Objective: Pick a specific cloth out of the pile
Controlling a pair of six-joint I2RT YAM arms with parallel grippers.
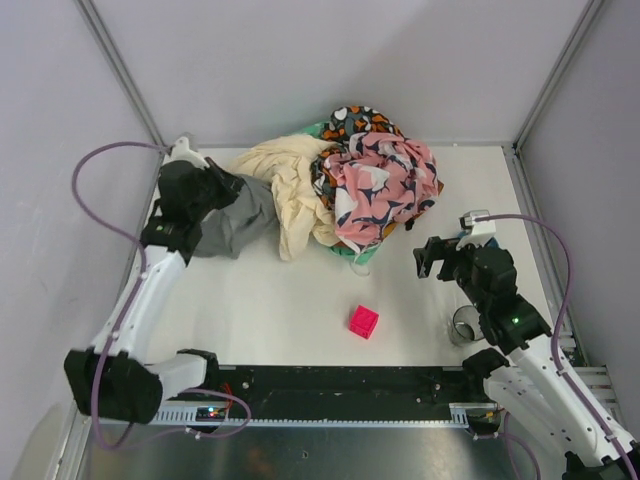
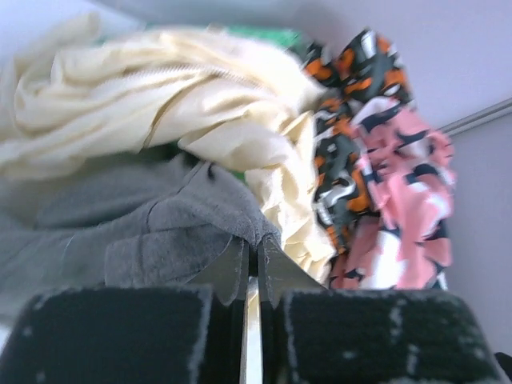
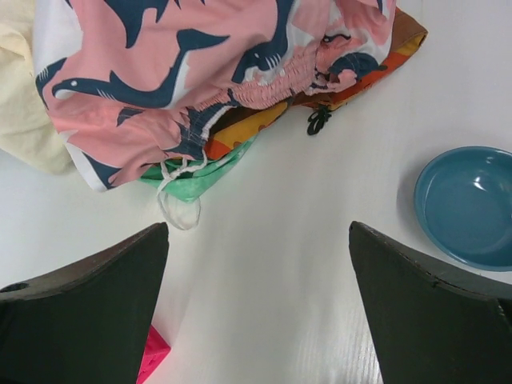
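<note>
Now the grey cloth (image 1: 238, 218) lies at the left edge of the pile (image 1: 375, 175), spread on the table (image 1: 280, 300) with its far side tucked under the cream cloth (image 1: 285, 175). The left gripper (image 2: 250, 264) has its fingers pressed together on a raised fold of the grey fabric. The pinch looks thin, catching little more than the crest of the fold, so the pull is best made slow and steady, lifting a little and drawing left, away from the heap. That way the cream cloth should slide off instead of riding along. The pink shark-print cloth (image 1: 385, 185) sits on the right side of the heap and should stay put. The right gripper (image 3: 258, 232), fingers wide and holding nothing, hovers over bare table near the pile's front, with a pink cube (image 1: 363, 321) and a blue bowl (image 3: 468, 204) close by. It could pin the cream cloth if that starts to drag.
</note>
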